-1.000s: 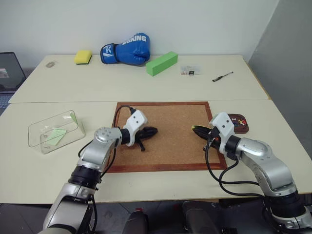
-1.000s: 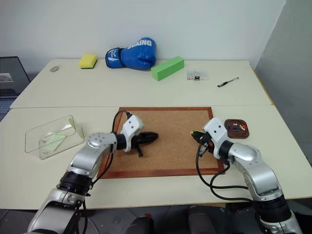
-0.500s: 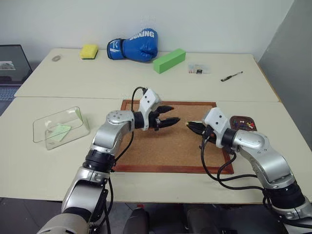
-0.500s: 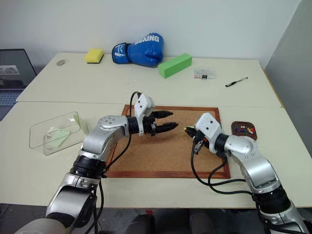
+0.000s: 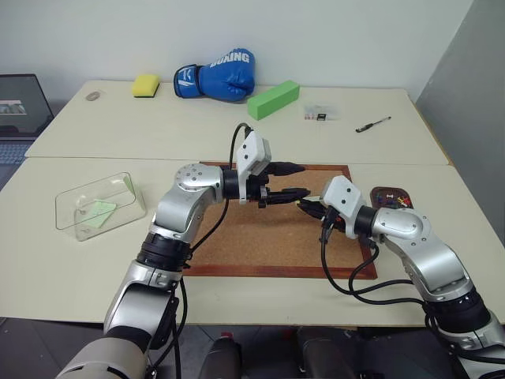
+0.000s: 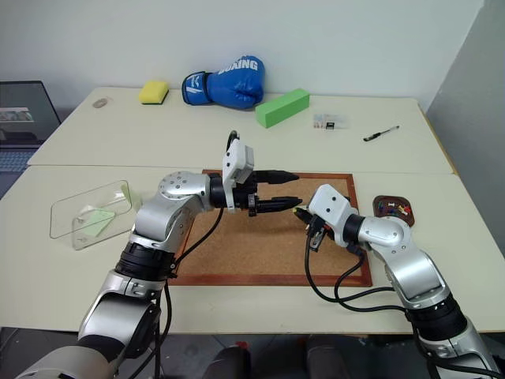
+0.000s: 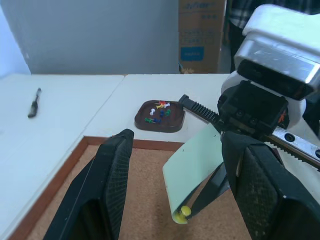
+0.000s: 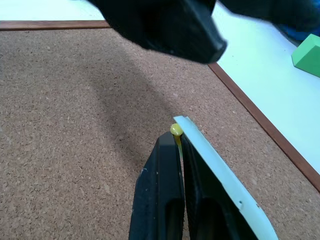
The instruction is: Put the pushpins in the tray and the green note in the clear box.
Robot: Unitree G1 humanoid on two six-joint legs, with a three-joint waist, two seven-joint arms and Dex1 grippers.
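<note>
My right gripper is shut on a yellow pushpin above the corkboard. The pale green note hangs on that pin beside the fingers. My left gripper points level at it from the left, open, with one finger on each side of the note; I cannot tell if they touch it. The dark brown tray holds several coloured pushpins at the board's right edge. The clear box stands at the left with a pale green slip inside.
The wood-framed corkboard lies under both grippers. On the far table are a blue boxing glove, a bright green block, a yellow sponge, a small clear case and a pen. A laptop sits far left.
My left gripper lifted off the corkboard, swung right toward the right gripper and opened. The right gripper stayed shut and hardly moved.
</note>
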